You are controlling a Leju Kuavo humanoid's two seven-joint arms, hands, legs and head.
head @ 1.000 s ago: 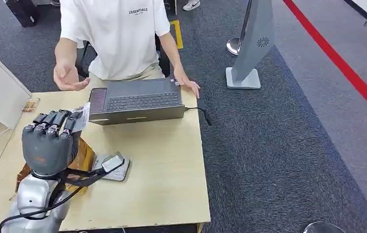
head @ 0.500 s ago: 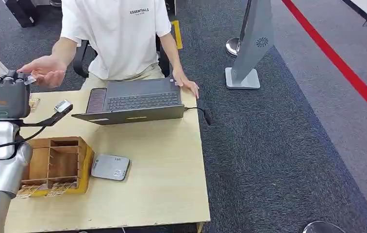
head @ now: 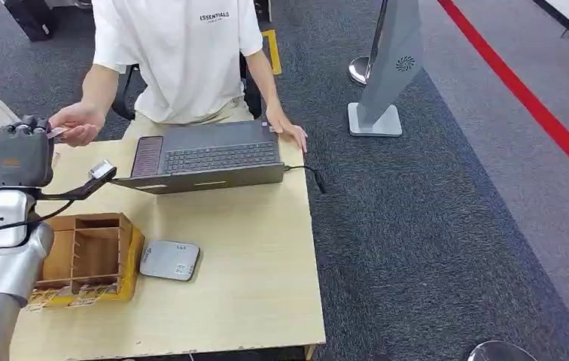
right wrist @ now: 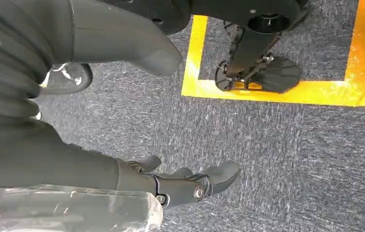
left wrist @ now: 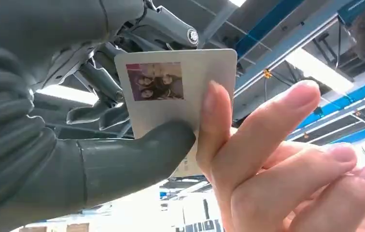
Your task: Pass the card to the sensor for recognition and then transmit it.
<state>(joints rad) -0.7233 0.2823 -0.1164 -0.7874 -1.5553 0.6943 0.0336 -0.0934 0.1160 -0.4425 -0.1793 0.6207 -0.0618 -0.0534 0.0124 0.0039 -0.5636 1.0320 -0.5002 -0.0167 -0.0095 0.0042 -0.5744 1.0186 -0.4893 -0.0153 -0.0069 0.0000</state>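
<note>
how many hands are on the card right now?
2: the robot's left hand pinches the card at its lower edge, and a person's hand grips the side next to it.

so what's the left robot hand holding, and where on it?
The card, pinched at its lower part by the left robot hand. A person's fingers grip the same card's edge.
</note>
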